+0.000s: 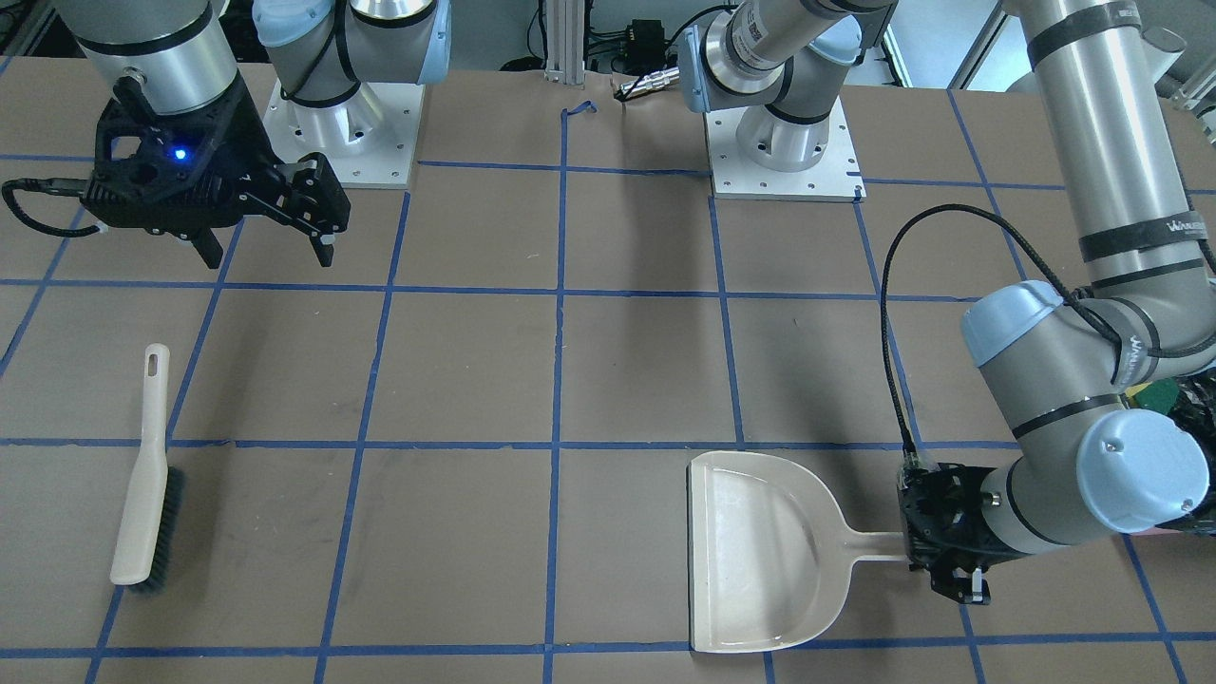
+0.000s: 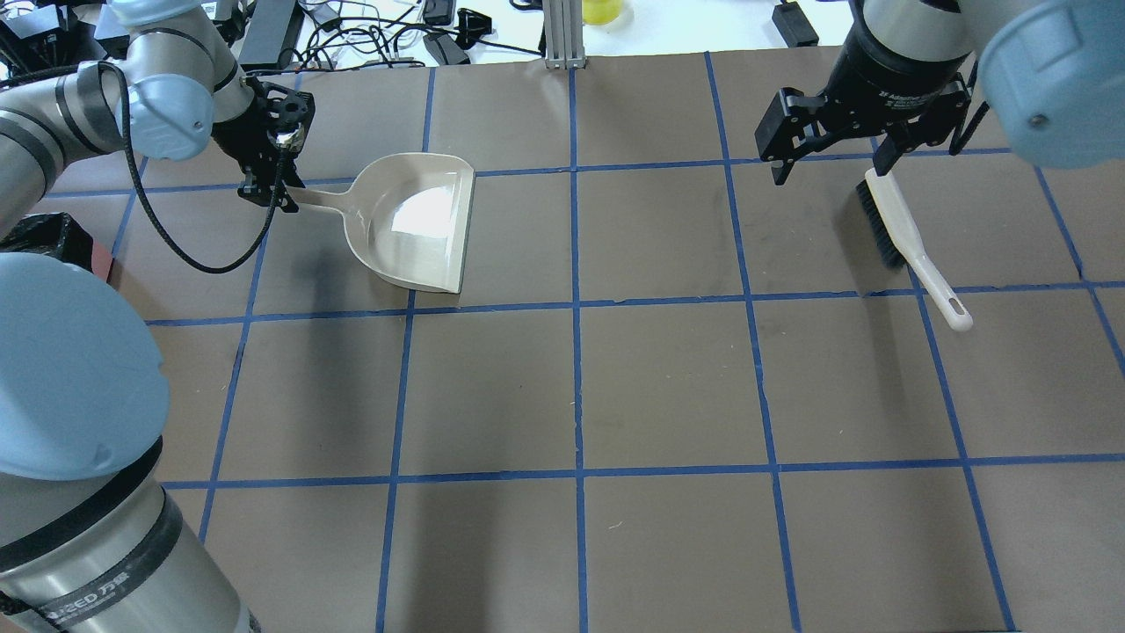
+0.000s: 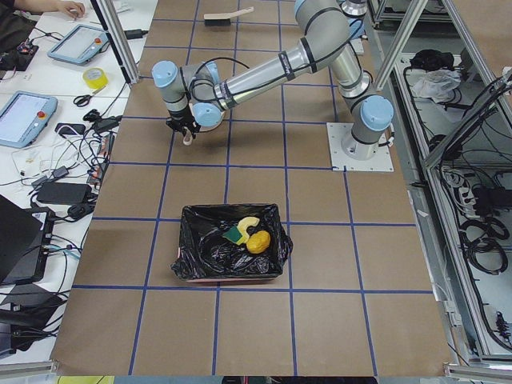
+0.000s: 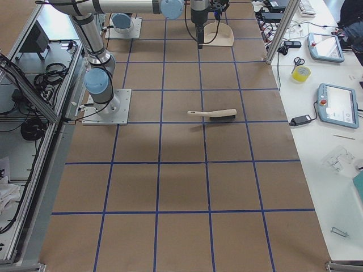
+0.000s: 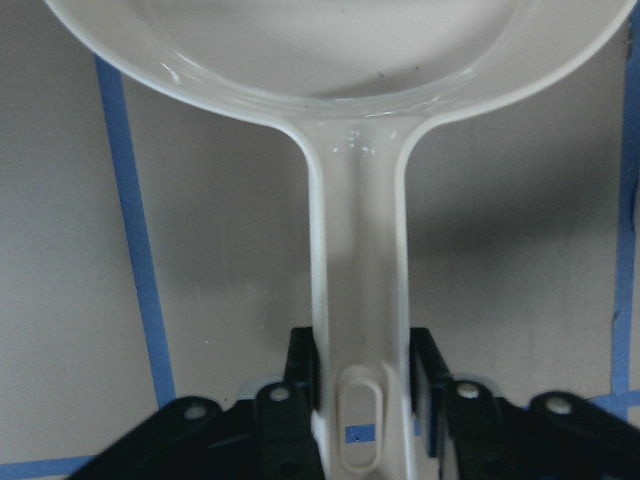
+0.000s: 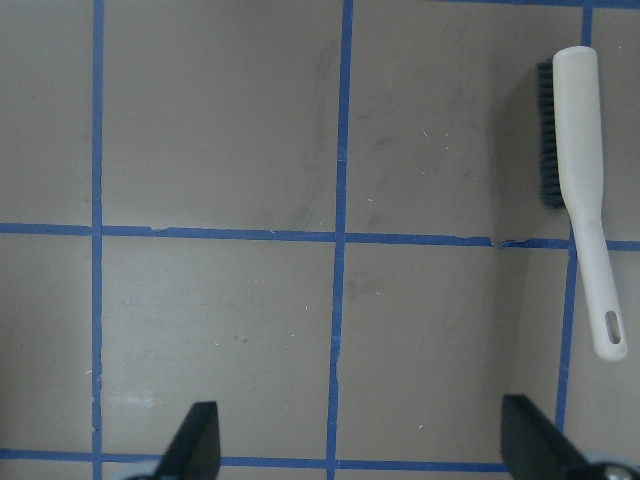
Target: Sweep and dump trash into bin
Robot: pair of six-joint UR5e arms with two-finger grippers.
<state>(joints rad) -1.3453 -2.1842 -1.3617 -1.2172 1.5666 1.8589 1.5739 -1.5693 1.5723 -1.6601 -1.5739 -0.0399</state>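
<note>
The trash [image 3: 248,236], a golden lump, pale pieces and a yellow-green sponge, lies inside the bin [image 3: 192,256], a box lined with a black bag near the robot's left end of the table. The beige dustpan [image 1: 760,551] rests flat on the table and is empty; it also shows in the overhead view [image 2: 413,229]. My left gripper [image 1: 950,560] is opening around the dustpan's handle [image 5: 355,260], one finger on each side. My right gripper [image 2: 831,169] is open and empty, hovering above the table beside the brush [image 2: 905,233].
The beige brush [image 1: 142,475] with dark bristles lies on the table, its handle toward the robot; it shows at the right in the right wrist view [image 6: 585,170]. Blue tape lines grid the brown table. A corner of the bin's black bag [image 2: 44,242] shows by my left arm.
</note>
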